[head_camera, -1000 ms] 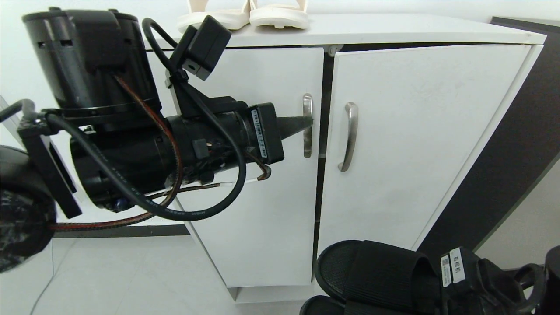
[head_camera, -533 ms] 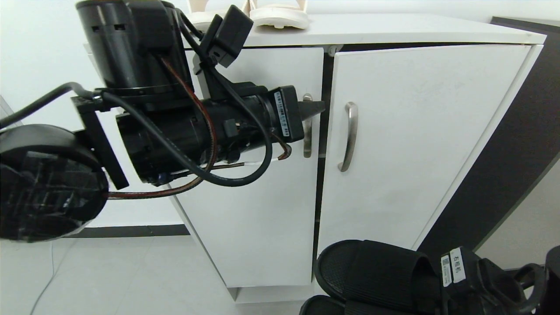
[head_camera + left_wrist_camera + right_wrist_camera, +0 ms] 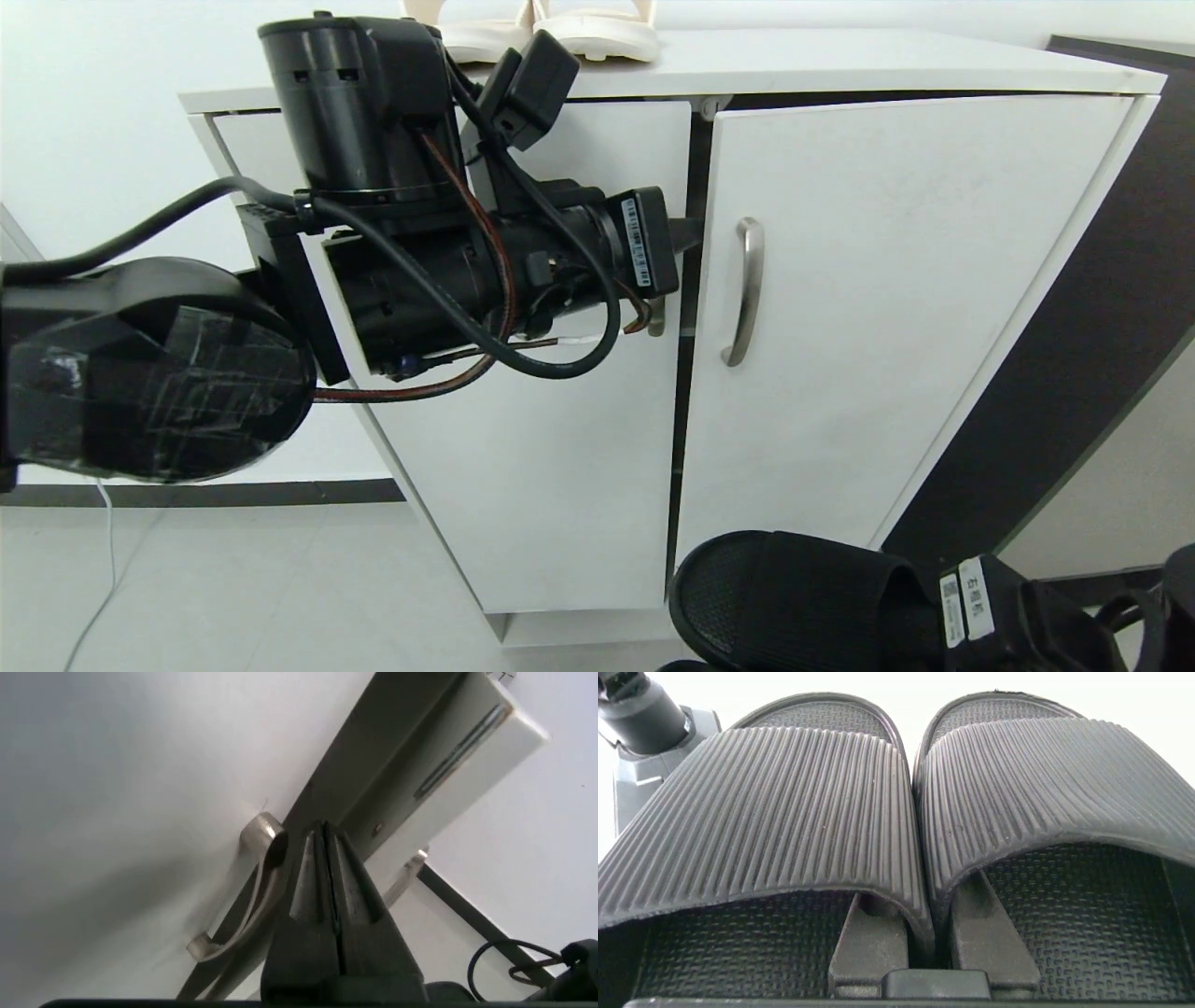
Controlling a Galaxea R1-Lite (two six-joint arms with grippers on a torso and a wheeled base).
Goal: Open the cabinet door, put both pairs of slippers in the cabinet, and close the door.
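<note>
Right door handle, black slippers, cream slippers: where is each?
right door handle [image 3: 745, 289]: head view, middle of the bar.
black slippers [image 3: 785, 812]: right wrist view, two ribbed straps.
cream slippers [image 3: 597, 45]: head view, front sole edge.

White cabinet [image 3: 915, 67] is seen with doors [image 3: 887, 280] about shut. Cream slippers [image 3: 593, 37] are set on top; black slippers [image 3: 803, 597] are held together low in front.

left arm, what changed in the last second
The left gripper slid right and slightly up, past the left door's handle, tip now at the gap between the doors. The black slippers dipped slightly. Both doors stayed shut; the white slippers stayed on top.
</note>
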